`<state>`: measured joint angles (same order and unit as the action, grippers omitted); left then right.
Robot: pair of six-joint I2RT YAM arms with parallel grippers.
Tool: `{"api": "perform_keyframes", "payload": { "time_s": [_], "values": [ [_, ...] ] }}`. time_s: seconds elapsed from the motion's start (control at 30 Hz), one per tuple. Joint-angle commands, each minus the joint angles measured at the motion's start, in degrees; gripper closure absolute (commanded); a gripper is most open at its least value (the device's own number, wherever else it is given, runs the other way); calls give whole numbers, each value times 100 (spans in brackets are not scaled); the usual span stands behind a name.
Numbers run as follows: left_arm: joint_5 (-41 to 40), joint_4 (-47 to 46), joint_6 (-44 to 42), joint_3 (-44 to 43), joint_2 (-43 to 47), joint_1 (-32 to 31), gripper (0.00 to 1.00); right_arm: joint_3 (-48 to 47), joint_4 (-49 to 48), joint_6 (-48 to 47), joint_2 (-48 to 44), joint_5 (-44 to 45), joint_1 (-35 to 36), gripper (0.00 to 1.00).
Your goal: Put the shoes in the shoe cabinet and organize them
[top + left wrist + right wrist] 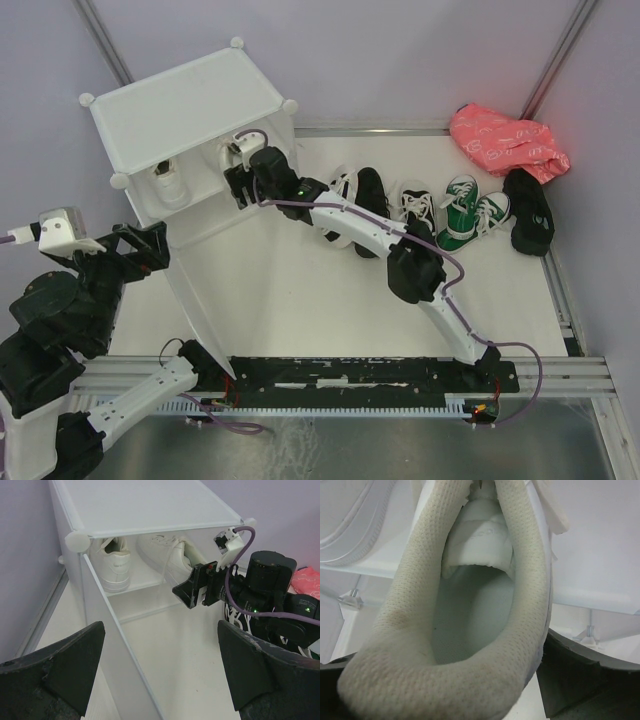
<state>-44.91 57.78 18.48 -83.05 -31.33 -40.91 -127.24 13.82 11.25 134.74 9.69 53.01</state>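
Top external view: the shoe cabinet [185, 110] stands at the far left of the table, with its door panel [200, 310] swung out toward the arm bases. The right gripper [238, 178] reaches into the cabinet's open front. The left gripper [150, 250] hovers just left of the door panel. Right of the cabinet lie black sneakers [367, 205], green sneakers [462, 215] and plain black shoes [530, 210], their long axes running roughly near to far. A pink bag [505, 140] sits beyond them.

Left wrist view: two shoes rest on the cabinet's inner shelf [145, 582]. The left white sneaker [114, 562] has its heel at the opening and its toe pointing inward. The right white sneaker [165, 555] lies beside it, with its toe angled inward and its heel at the right gripper. The left gripper's fingers [55, 670] stand wide apart and hold nothing.

Right wrist view: the camera looks into that sneaker's collar, heel nearest and tongue farther into the cabinet. Dark fingers [575, 680] flank the heel, but I cannot tell whether they clamp it.
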Motion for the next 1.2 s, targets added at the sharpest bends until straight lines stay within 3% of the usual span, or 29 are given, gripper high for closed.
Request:
{"api": "perform_keyframes", "payload": {
  "time_s": [0.0,0.4,0.6,0.77,0.93,1.17],
  "values": [
    [-91,-36,134,-111,-102,8,0,-680,-550,-88,103,-145,177,22],
    [-111,189,165,-308,21,6,0,-2101,-708,493,1070,166,499,24],
    [-128,242,112,-379,-5,4,0,-2575,-1143,718,1491,175,587,14],
    [-124,199,89,-278,-12,4,0,-2470,-1403,677,1525,-312,605,1],
    [-124,134,77,-191,-41,4,0,-1856,-1536,487,1073,-1245,612,1],
    [-123,12,77,-130,-136,5,0,-131,-1596,233,-198,-1095,500,1]
  ]
}}
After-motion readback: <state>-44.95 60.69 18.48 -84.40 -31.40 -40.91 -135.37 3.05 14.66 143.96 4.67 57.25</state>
